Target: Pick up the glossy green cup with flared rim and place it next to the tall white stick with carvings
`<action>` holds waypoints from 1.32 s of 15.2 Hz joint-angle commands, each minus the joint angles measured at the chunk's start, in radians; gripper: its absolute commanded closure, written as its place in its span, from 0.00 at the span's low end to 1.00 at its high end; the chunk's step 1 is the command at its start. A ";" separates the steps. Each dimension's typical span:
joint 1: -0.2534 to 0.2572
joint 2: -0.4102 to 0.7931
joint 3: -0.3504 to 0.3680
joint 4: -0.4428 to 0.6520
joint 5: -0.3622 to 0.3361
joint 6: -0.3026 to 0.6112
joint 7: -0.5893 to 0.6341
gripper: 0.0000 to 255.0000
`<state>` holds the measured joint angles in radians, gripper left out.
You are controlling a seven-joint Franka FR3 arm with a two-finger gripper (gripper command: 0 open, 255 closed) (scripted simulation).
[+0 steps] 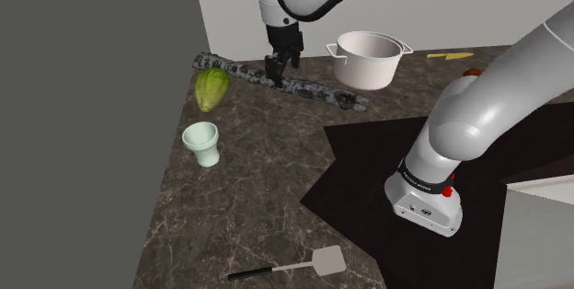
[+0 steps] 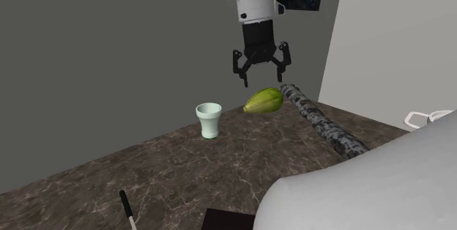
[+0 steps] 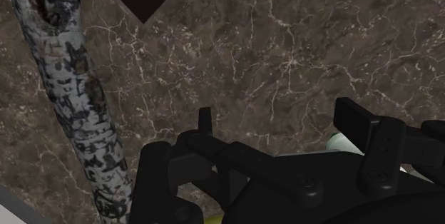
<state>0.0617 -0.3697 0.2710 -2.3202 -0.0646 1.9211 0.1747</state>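
One gripper (image 2: pixel 261 77), wide open and empty, hangs over the counter beside the stick (image 1: pixel 313 89). Cup (image 1: pixel 200 142) stands upright, well apart from that stick, past the green fruit (image 1: pixel 211 89).

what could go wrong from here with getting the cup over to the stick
1. The open, empty gripper hangs above the counter beside the stick, away from the cup. The green fruit lies near that path, so a low sweep may knock it.
2. The cup has a flared rim and a narrow foot, so an off-centre pinch could tip it.
3. The stick is round, so a nudge while placing might roll it.
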 commanded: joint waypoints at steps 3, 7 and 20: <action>0.010 0.139 0.056 0.075 -0.021 0.044 0.077 0.00; 0.023 0.295 0.101 0.175 -0.068 0.073 0.157 0.00; 0.170 0.830 0.135 0.644 -0.264 0.035 0.365 0.00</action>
<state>0.2127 0.4160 0.4064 -1.7221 -0.3142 1.9667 0.5245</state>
